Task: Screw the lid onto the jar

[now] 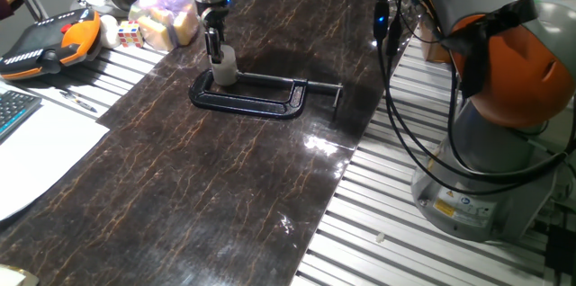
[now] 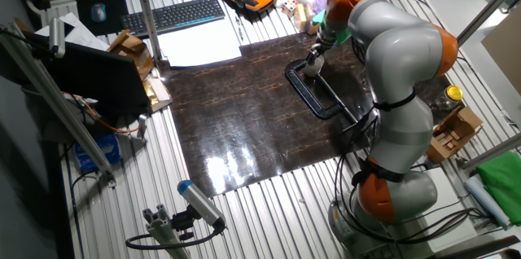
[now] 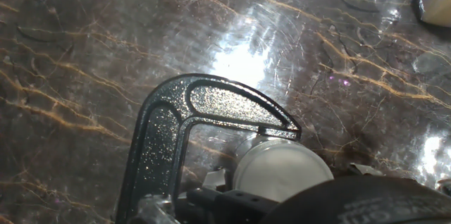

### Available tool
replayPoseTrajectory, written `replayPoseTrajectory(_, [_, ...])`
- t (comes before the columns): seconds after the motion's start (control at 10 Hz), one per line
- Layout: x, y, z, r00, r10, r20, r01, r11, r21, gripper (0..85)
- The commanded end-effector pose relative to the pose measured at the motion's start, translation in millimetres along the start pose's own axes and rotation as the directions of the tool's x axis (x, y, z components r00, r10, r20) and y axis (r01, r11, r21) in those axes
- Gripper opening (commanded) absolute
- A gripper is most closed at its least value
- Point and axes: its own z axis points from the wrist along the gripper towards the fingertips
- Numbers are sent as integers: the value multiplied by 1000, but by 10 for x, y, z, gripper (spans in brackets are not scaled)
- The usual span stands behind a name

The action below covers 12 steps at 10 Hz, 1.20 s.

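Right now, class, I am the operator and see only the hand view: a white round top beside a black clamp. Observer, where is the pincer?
Observer: In one fixed view the pincer hangs upright, its fingertips at the top of the jar.
Operator: Which way does the clamp's screw run?
Observer: The C-clamp lies flat, and its screw end points toward the arm's base, away from the jar.

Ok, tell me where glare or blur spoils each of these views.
Hand view: a bright glare patch on the dark marbled mat just above the black C-clamp; a dark blurred mass fills the lower right corner, beside the jar. One fixed view: a small white reflection right of the clamp. The other fixed view: glare streaks near the mat's front edge; the jar is small but can be made out.
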Motion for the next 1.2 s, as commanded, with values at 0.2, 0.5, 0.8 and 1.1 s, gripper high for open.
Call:
replayPoseTrajectory(0.2, [15,-4,32,1000,0,-3,0,1000,0,850])
replayPoseTrajectory(0.5, [54,-3,75,1000,0,0,0,1000,1,850])
replayPoseTrajectory(0.8, [52,-5,84,1000,0,-1,0,1000,-1,783])
replayPoseTrajectory(1.1, [52,-3,90,1000,0,-1,0,1000,3,690])
